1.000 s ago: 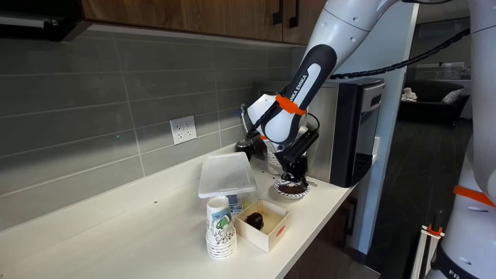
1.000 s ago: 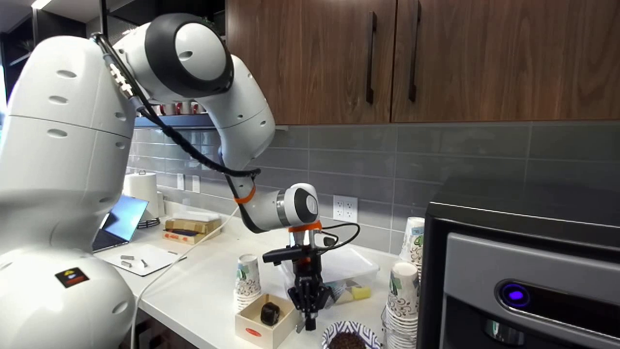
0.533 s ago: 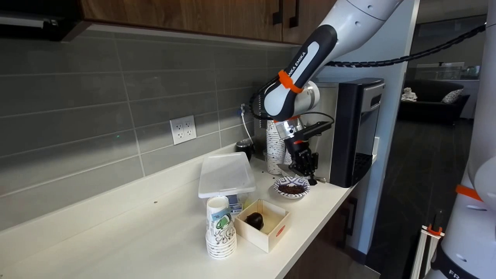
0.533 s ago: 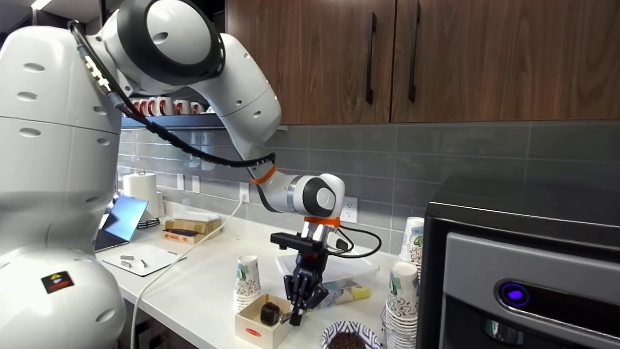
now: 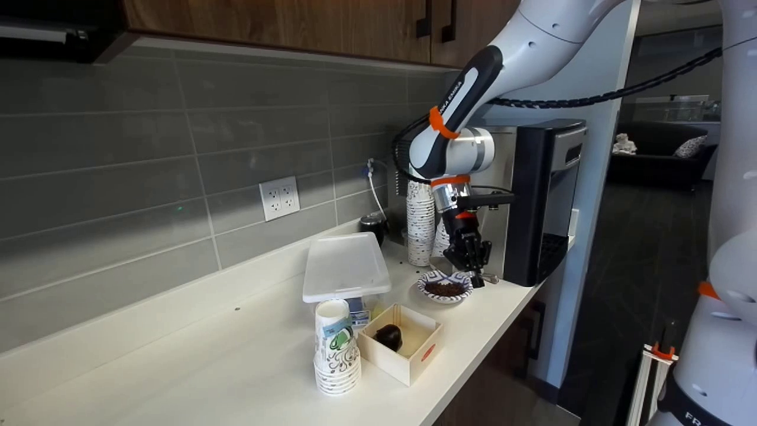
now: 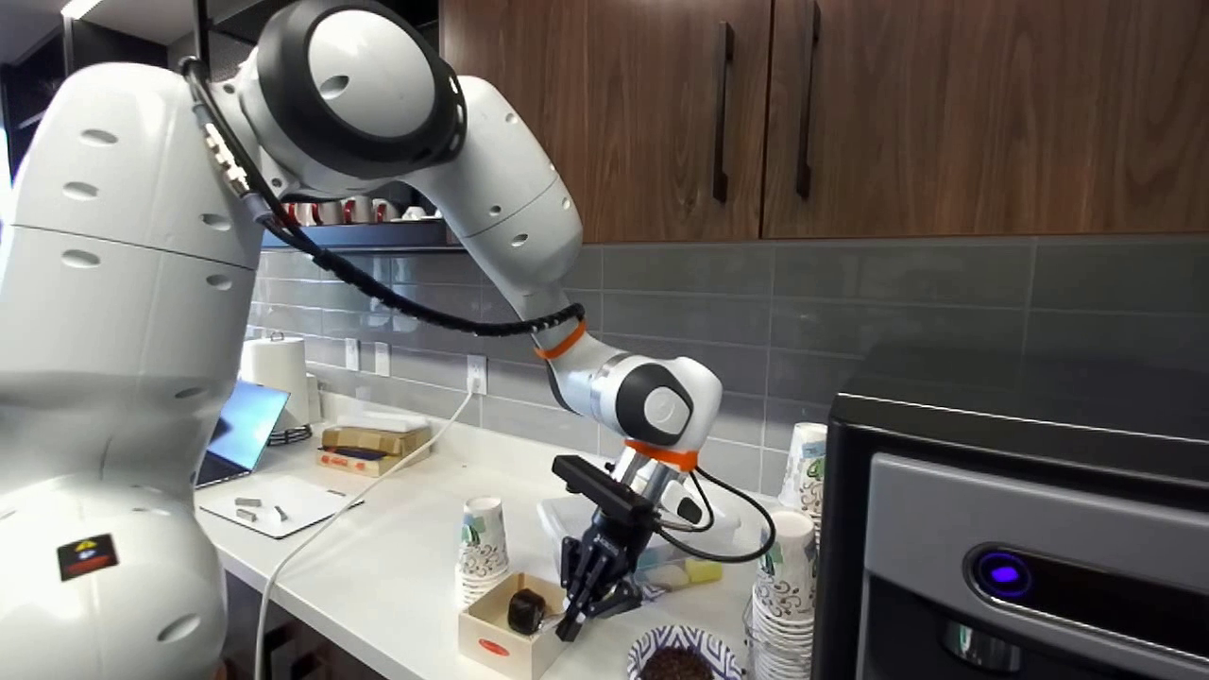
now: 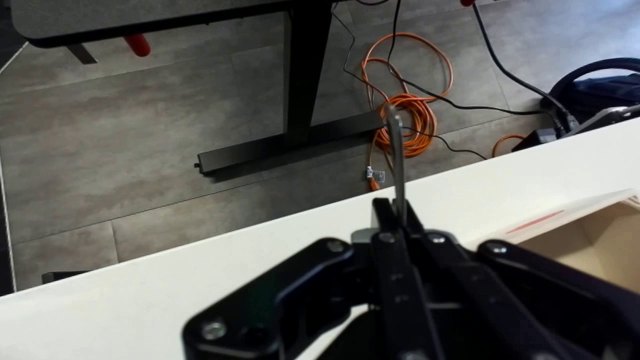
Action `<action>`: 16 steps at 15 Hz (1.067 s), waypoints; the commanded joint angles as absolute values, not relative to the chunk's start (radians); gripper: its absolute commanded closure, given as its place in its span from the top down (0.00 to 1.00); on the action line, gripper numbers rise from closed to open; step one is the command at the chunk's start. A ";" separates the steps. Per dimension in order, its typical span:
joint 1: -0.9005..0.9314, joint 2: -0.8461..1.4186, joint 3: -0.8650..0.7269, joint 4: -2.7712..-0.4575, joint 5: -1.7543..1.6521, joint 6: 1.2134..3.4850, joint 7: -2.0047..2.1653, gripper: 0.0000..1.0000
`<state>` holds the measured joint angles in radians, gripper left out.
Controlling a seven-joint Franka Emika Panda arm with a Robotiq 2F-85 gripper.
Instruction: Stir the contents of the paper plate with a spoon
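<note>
The white counter (image 5: 236, 355) serves as the work surface; the wrist view shows its front edge close by, so anything slipping that way would probably reach the floor (image 7: 150, 125). The arm (image 6: 515, 194) is bent over it, wrist tilted in an exterior view; a wide swing could topple the tall cup stack (image 5: 420, 225). The box (image 6: 510, 650) stands near the arm's lower end in an exterior view; contact cannot be determined, and a low sideways move could strike it. The paper plate (image 5: 445, 299) sits upright on the counter with dark brown contents (image 5: 443, 289); nothing visible steadies it, and being light, by judgement, it may skid or tip if pushed at the rim. The claw (image 7: 398, 215) is pressed together, pinching the spoon (image 7: 397, 150), and lies apart from the plate in an exterior view; stirring does not appear to be under way. The hold on the slim spoon is narrow, so drag in the contents could twist or slide it. In both exterior views one end shows on the side away from the plate; which end is unclear. Lowering the hidden end blind could catch the rim and cause a spill.
</note>
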<state>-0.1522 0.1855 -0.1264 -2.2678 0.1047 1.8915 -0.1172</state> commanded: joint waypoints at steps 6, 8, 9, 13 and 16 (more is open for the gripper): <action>-0.196 0.369 -0.122 -2.133 0.199 1.871 -0.156 0.01; -0.208 0.398 -0.122 -2.111 0.215 1.877 -0.159 0.01; -0.214 0.412 -0.122 -2.100 0.223 1.879 -0.160 0.01; -0.254 0.457 -0.114 -2.063 0.300 1.878 -0.197 0.01; -0.281 0.481 -0.103 -2.042 0.363 1.873 -0.237 0.01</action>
<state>-0.2445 0.4466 -0.1224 -2.0863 0.2935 1.8926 -0.1894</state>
